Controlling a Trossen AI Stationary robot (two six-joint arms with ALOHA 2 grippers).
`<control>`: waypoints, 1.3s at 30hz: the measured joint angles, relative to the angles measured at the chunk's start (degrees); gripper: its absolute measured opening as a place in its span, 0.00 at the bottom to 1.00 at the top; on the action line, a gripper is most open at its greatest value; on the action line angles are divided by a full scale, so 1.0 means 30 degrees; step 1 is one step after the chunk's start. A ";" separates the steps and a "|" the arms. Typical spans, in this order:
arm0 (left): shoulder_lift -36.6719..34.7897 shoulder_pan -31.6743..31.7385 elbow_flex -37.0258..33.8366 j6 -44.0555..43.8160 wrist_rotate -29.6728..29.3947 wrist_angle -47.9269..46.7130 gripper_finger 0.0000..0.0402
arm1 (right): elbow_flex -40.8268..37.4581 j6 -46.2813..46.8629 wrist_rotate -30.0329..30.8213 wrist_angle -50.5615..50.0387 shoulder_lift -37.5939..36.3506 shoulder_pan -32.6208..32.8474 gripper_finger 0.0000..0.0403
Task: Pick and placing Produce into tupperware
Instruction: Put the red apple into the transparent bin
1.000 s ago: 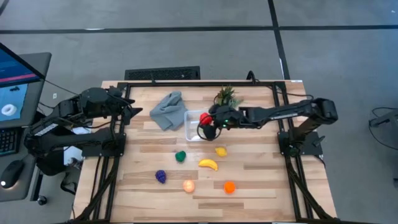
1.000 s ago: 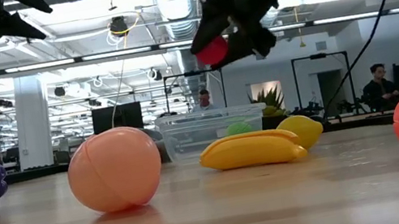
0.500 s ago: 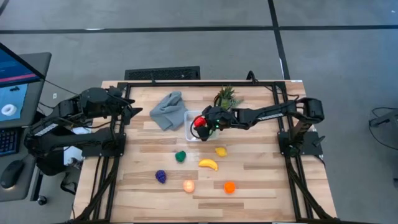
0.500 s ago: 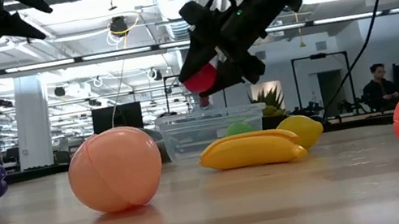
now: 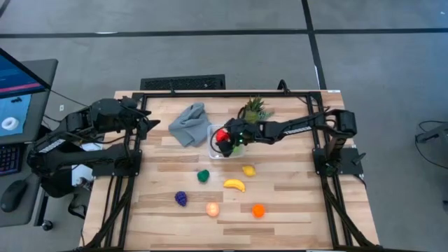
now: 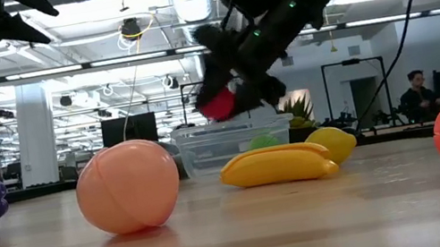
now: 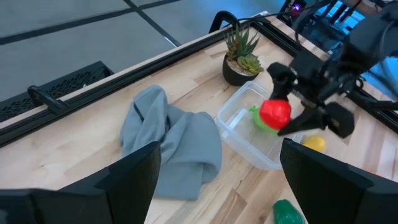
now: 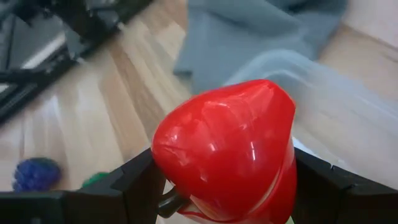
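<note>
My right gripper (image 5: pixel 225 136) is shut on a red toy fruit (image 7: pixel 275 114) and hangs over the clear tupperware (image 7: pixel 242 130), which holds a light green piece (image 7: pixel 261 119). On the wood lie a dark green piece (image 5: pixel 203 175), yellow lemon (image 5: pixel 248 170), banana (image 5: pixel 234 185), purple grapes (image 5: pixel 181 199), peach (image 5: pixel 212 208) and orange piece (image 5: pixel 258 210). My left gripper (image 7: pixel 217 180) stands open above the table's left side, apart from everything. My right gripper pinches the red fruit (image 8: pixel 224 149) between its two fingers (image 8: pixel 134 180), one on each side of it. The fingers slant down from the table's right. The fruit is lifted clear, just above the tupperware's rim (image 6: pixel 229 125).
A crumpled grey cloth (image 5: pixel 189 124) lies left of the tupperware, and a spiky potted plant (image 5: pixel 255 109) stands behind it. A black frame rail (image 5: pixel 224 93) runs along the far edge. People and shelving show in the room beyond. Bare wood lies right of the fruits.
My right gripper, still shut on the red fruit, has moved toward the table's left and downward, coming from the tupperware's right edge to over its middle and close to its rim. Nothing else has moved.
</note>
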 joint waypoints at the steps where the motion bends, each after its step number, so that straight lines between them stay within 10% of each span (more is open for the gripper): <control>1: 0.0000 -0.0007 0.0000 0.0000 0.0000 -0.0004 0.79 | 0.0062 -0.0275 0.0047 -0.0567 0.0052 0.0084 0.73; 39: -0.0007 -0.0124 0.0000 0.0001 -0.0066 -0.0471 0.79 | 0.4000 -0.3191 0.0173 -0.4532 0.2887 -0.0115 0.74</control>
